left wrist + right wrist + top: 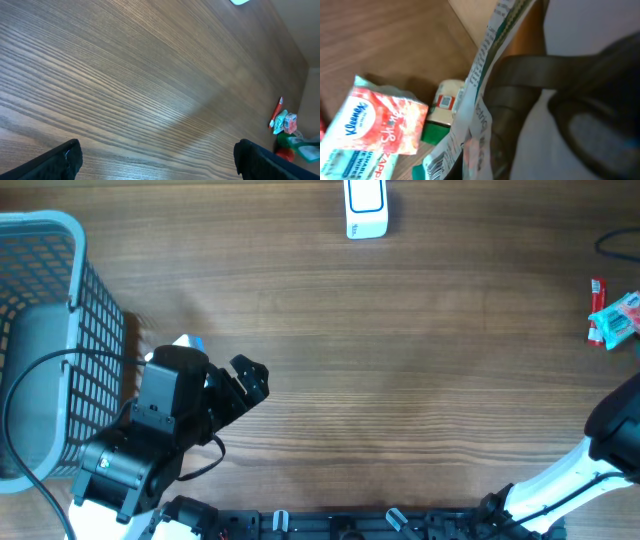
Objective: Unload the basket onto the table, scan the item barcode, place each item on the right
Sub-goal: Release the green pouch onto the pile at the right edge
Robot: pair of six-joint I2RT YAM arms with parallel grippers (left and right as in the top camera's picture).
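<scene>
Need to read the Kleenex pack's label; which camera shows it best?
Right wrist: the Kleenex pack fills the lower left, logo legible. Overhead shows it as a small red-teal patch near the frame's right edge; left wrist only a distant speck.

My worktop (400,380) is brown woodgrain; the basket (90,330) pale blue lattice; the scanner (366,208) white, blue-edged; the Kleenex pack (375,130) red, white and teal.
</scene>
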